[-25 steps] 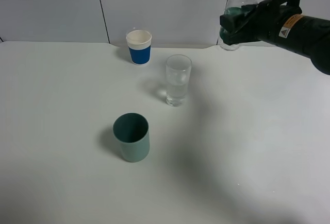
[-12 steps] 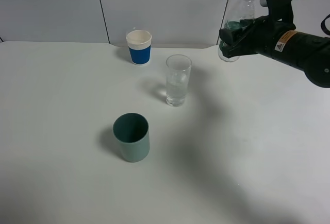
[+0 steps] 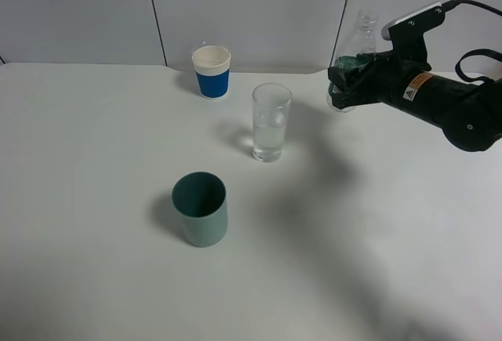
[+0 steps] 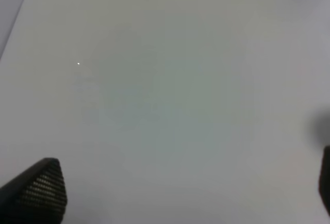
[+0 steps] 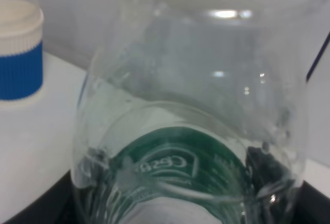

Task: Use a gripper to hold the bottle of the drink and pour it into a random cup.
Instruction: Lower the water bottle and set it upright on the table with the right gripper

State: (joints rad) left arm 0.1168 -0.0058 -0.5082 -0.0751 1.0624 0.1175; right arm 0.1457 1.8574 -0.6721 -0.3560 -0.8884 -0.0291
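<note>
Bottle (image 3: 361,34) inside right gripper (image 3: 343,84) (clamped).

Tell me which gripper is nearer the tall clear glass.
Right. The right gripper, holding the bottle, hangs just right of the glass; the left gripper is outside the high view, over bare table.

A blue-and-white paper cup (image 3: 211,72) stands near the far edge of the white table (image 3: 86,161) — a teal-green cup (image 3: 201,208) stands upright, well apart, nearer the camera.

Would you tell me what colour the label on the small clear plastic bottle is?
The label is green; the right wrist view shows it best.
</note>
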